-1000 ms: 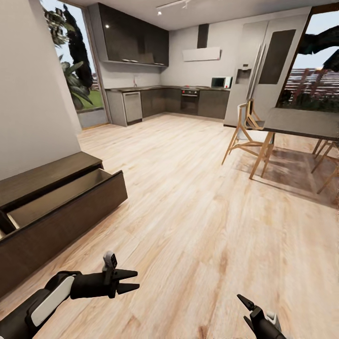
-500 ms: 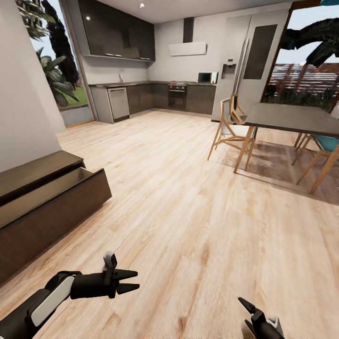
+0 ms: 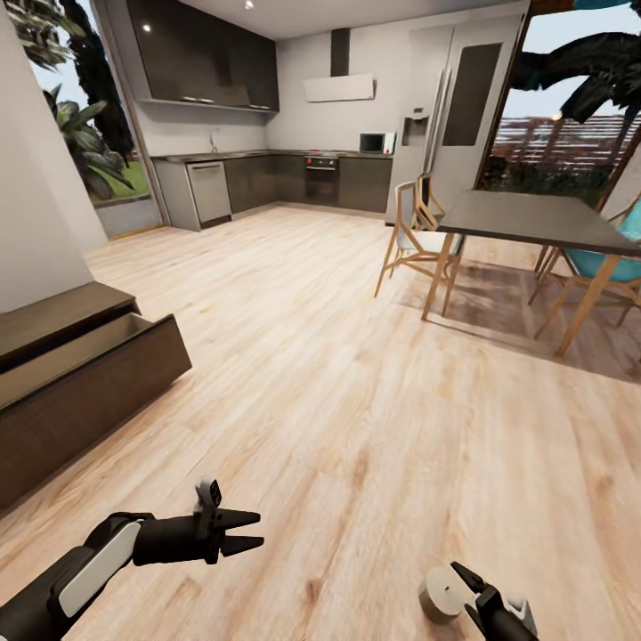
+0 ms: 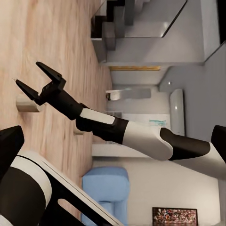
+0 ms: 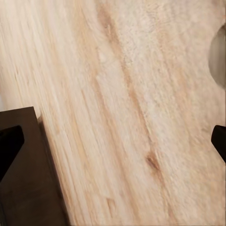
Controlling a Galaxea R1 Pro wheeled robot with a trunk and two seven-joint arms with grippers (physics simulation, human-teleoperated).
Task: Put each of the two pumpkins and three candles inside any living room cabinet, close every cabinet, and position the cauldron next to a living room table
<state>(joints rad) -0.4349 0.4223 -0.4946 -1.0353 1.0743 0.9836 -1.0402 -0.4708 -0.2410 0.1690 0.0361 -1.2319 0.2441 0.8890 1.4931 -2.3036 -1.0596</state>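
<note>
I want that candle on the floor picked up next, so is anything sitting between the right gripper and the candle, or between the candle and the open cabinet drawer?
Nothing visible. The candle lies on bare floor right beside the open right gripper. From there to the open drawer of the cabinet only floor shows.

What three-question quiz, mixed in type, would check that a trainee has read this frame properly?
1. True or false: the cabinet at the head view's left has a drawer standing open.
2. Multiple choice: the candle lies (A) on the dining table, (B) on the wood floor beside the right gripper, (C) inside the drawer.
3. Fill in: the left gripper has its jaws ____ with nothing between them.

Key: 1 true; 2 B; 3 open.
</note>
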